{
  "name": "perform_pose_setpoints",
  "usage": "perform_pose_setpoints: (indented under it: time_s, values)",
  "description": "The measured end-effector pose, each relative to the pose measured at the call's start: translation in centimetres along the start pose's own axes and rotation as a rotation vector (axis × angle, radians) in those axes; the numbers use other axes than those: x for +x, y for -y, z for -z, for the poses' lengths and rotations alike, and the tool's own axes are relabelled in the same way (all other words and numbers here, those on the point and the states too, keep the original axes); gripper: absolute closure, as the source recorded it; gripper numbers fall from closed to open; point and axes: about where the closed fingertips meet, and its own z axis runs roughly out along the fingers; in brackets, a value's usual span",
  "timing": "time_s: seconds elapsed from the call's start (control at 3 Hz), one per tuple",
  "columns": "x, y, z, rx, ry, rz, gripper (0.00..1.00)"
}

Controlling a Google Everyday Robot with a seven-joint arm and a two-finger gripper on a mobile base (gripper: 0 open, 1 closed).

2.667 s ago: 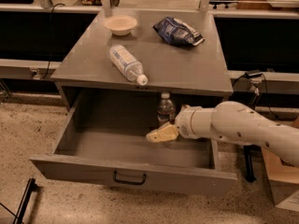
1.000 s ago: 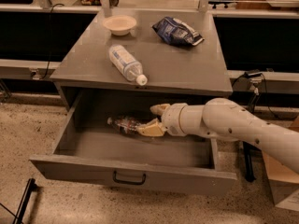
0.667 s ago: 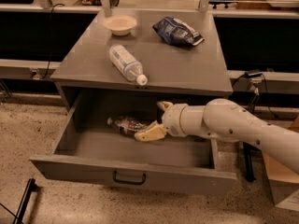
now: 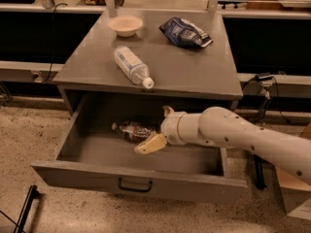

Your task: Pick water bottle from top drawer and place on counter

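The water bottle is slim and clear with a dark reddish label. It lies on its side on the floor of the open top drawer, cap end to the left. My gripper is inside the drawer at the bottle's right end. It is open, with one tan finger in front of the bottle and the other finger behind it. The bottle's right end sits between them, partly hidden. The grey counter lies above the drawer.
On the counter lie a fatter bottle with a white-and-blue label, a small beige bowl and a dark blue snack bag. My white arm reaches in over the drawer's right side. A cardboard box stands at the right.
The water bottle stood upright at the drawer's back right and has tipped over, now lying left of centre. My gripper moved left after it and stays spread around its right end.
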Motion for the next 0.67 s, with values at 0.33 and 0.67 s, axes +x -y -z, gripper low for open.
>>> perform_pose_setpoints:
  time_s: [0.33, 0.67]
  values:
    - [1.0, -0.7, -2.9, -0.004, 0.011, 0.033, 0.0]
    - [1.9, -0.9, -4.8, 0.0, 0.021, 0.056, 0.0]
